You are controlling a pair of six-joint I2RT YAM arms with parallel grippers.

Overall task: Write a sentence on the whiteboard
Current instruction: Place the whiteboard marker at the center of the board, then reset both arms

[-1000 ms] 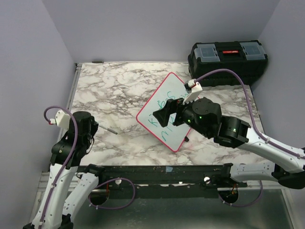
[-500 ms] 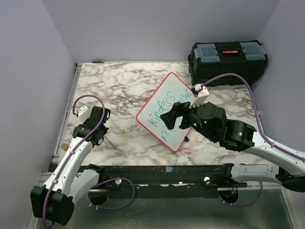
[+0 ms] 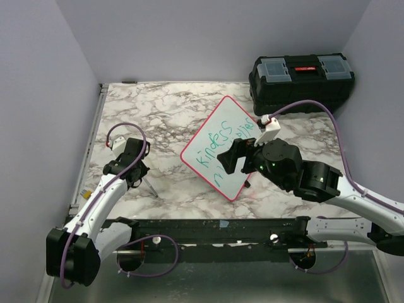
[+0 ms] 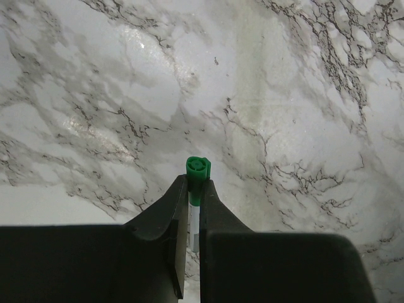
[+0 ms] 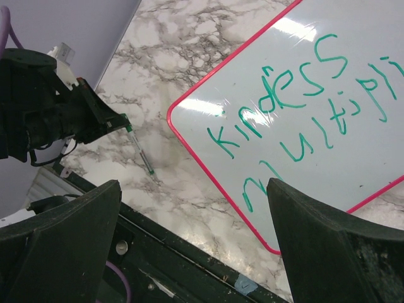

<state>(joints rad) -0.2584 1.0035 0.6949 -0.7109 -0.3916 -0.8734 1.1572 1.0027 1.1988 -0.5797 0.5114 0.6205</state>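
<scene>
The whiteboard (image 3: 228,115), white with a red-pink rim, lies turned like a diamond on the marble table; it also shows in the right wrist view (image 5: 372,158). The sentence (image 3: 213,144) is green lettering in two lines, "Kindess" (image 5: 284,101) above a scribbly word. My right gripper (image 3: 231,158) hovers open and empty over the board's middle. My left gripper (image 3: 134,172) is to the left of the board, shut on a green marker (image 4: 197,172), which slants down to the table (image 3: 150,187) (image 5: 140,151).
A black toolbox (image 3: 302,76) stands at the back right corner. The marble table (image 3: 158,113) ends at purple walls on the left and back. A black rail (image 3: 208,227) runs along the near edge.
My left arm has brought the marker down toward the table. My right gripper has drawn back a little, uncovering more lettering.
</scene>
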